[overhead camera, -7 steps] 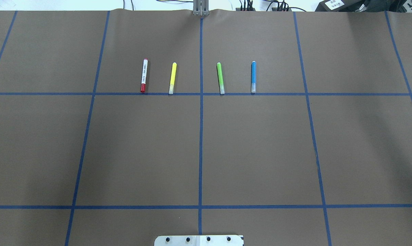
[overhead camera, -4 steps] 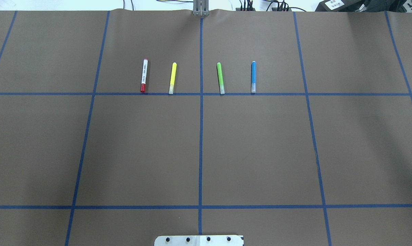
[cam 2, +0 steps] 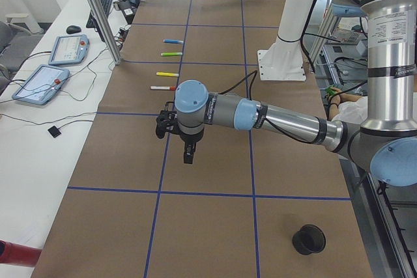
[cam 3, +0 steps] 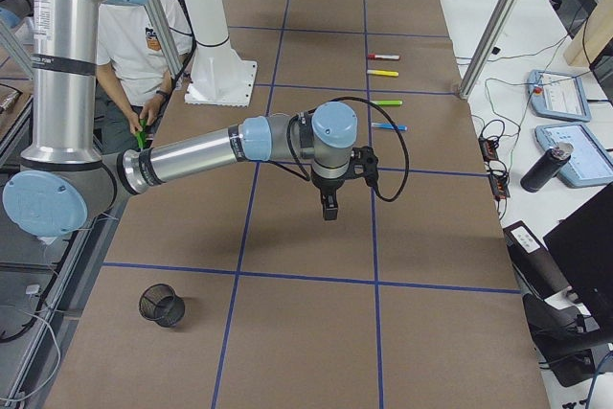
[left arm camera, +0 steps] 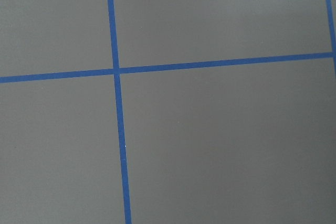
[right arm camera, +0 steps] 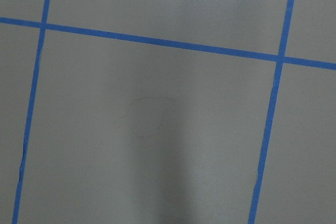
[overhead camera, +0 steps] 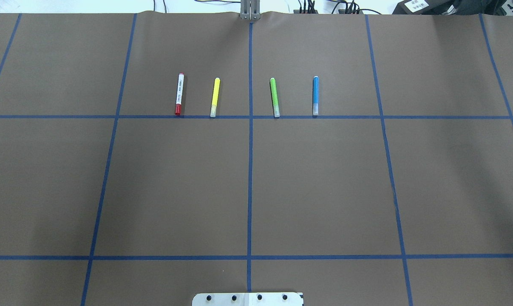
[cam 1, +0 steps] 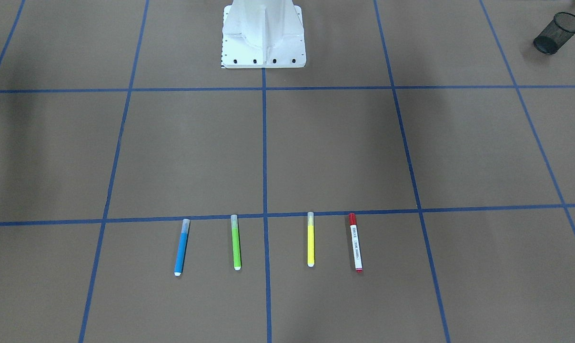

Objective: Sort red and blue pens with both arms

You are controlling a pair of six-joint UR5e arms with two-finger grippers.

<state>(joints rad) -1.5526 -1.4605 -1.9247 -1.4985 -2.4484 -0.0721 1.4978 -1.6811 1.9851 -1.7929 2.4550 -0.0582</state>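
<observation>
The red pen (overhead camera: pixel 179 94), white-barrelled with a red cap, lies at the left end of a row of pens on the brown table. At the row's right end lies the blue pen (overhead camera: pixel 315 95). Both also show in the front-facing view, red pen (cam 1: pixel 355 242) and blue pen (cam 1: pixel 182 247). Only the side views show the arms. My left gripper (cam 2: pixel 189 157) hangs above bare table, well short of the row. Over bare table on the other side hangs my right gripper (cam 3: pixel 330 211). I cannot tell whether either is open or shut. Both wrist views show only paper and blue tape.
A yellow marker (overhead camera: pixel 214 97) and a green marker (overhead camera: pixel 274 97) lie between the two pens. One black mesh cup (cam 1: pixel 557 33) stands near the table's left end, another (cam 3: pixel 161 305) near the right end. The white pedestal (cam 1: pixel 263 33) stands mid-table. A person (cam 3: pixel 153 55) sits behind it.
</observation>
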